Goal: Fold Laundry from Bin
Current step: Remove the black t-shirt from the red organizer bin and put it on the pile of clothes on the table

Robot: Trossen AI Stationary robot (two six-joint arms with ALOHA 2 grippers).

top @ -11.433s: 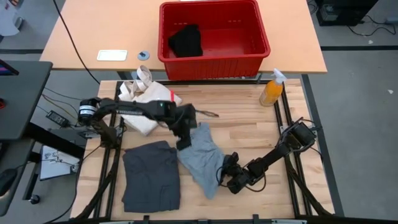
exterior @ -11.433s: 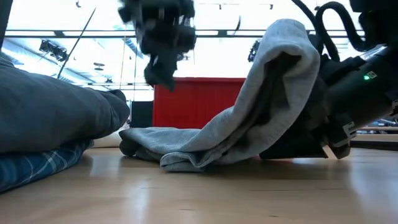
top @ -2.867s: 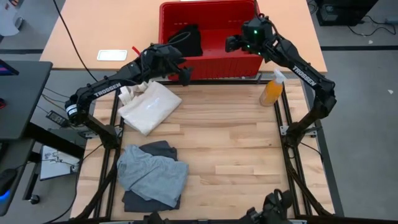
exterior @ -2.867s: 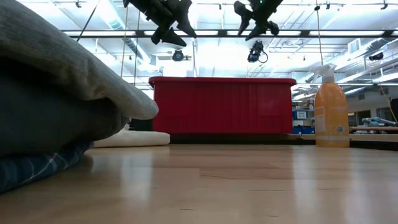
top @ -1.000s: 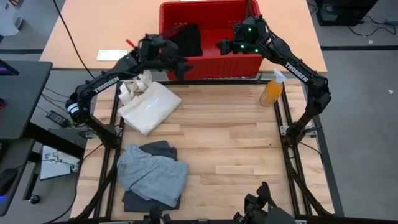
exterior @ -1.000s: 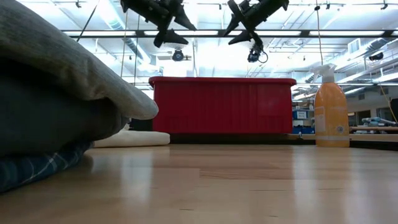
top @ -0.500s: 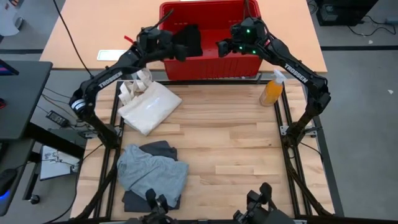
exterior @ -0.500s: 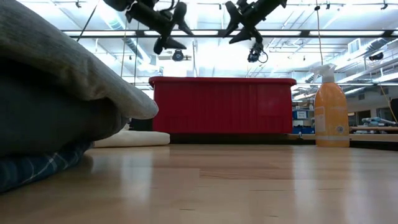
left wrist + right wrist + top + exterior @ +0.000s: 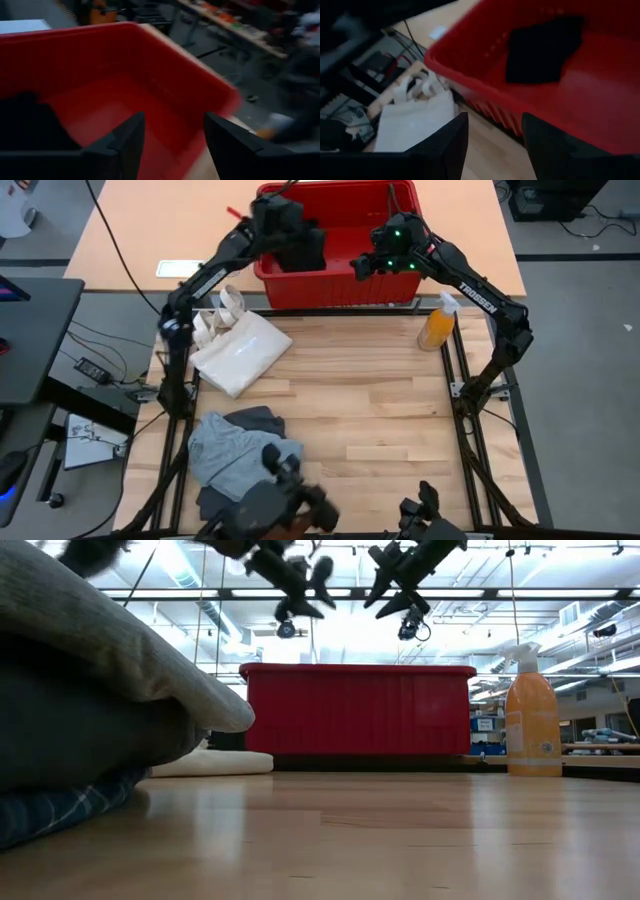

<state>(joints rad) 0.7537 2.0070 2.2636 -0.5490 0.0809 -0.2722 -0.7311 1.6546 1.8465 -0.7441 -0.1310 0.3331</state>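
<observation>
You see a red bin (image 9: 405, 268) holding a black piece (image 9: 303, 246). On your pale wood bench (image 9: 380, 410) lie a cream-white tote bag (image 9: 240, 350), a light grey piece (image 9: 240, 460) over a dark charcoal-grey piece (image 9: 255, 418), and blue-and-white plaid (image 9: 50, 808) beneath. The spray bottle (image 9: 437, 325) is orange.

Left claw (image 9: 283, 218): moved from over the near-left table, beside the light grey piece (image 9: 243, 461), up and far to the bin (image 9: 398, 275); in the last half second swung from the bin's left rim to over its left interior, above the black piece (image 9: 303, 246). Fingers apart.

Right claw (image 9: 362, 267): lifted off the near-right table and carried far to the bin; now over its near wall, slightly nearer than a moment ago. Fingers apart.

Light grey piece: earlier spread mid-table between the claws, now lying on the dark charcoal-grey piece (image 9: 258, 418) at near left.
</observation>
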